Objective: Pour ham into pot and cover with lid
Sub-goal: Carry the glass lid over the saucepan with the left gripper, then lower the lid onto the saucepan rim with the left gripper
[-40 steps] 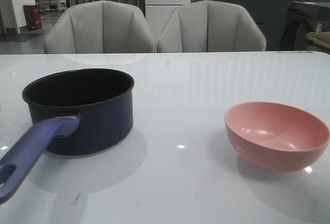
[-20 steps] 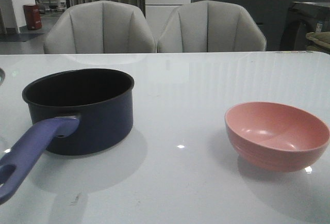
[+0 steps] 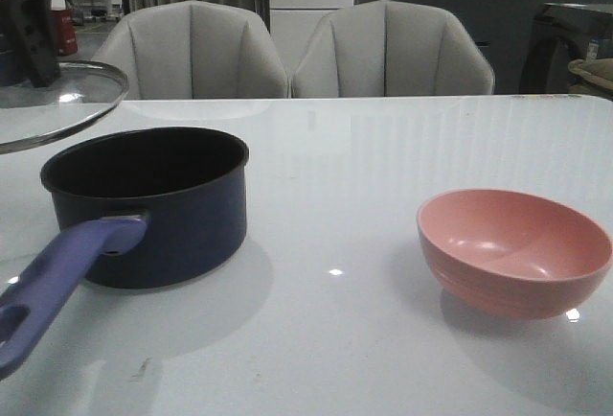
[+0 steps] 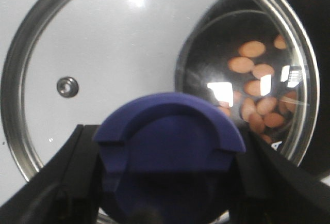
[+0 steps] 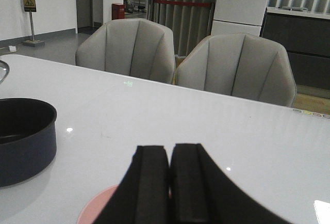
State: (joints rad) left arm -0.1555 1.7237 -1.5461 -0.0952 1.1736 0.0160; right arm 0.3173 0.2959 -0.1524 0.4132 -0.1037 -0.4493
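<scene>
Behind the white table (image 3: 383,148) you see two grey chairs (image 3: 287,52) and a dim room w/ cabinets. On the table stands the pot (image 3: 148,205), dark blue, its long lavender handle (image 3: 57,277) coming toward the camera. Well apart to the right sits the pink bowl (image 3: 514,251), upright; from the front view you see nothing inside it.

Your left hand (image 4: 167,182) is clamped on the knob (image 4: 167,154) of the lid (image 3: 57,100); black fingers (image 4: 67,177) press on both sides of the knob. The lid hangs in the air, a bit tilted, above the table and partly over the left side of the pot's opening. Thru the glass in the left wrist view you see the ham (image 4: 260,97), many orange-tan pieces on the black pot bottom.

Your right hand (image 5: 170,182) has its fingers together, nothing between them, and it hovers on the near side of the bowl, approx.
</scene>
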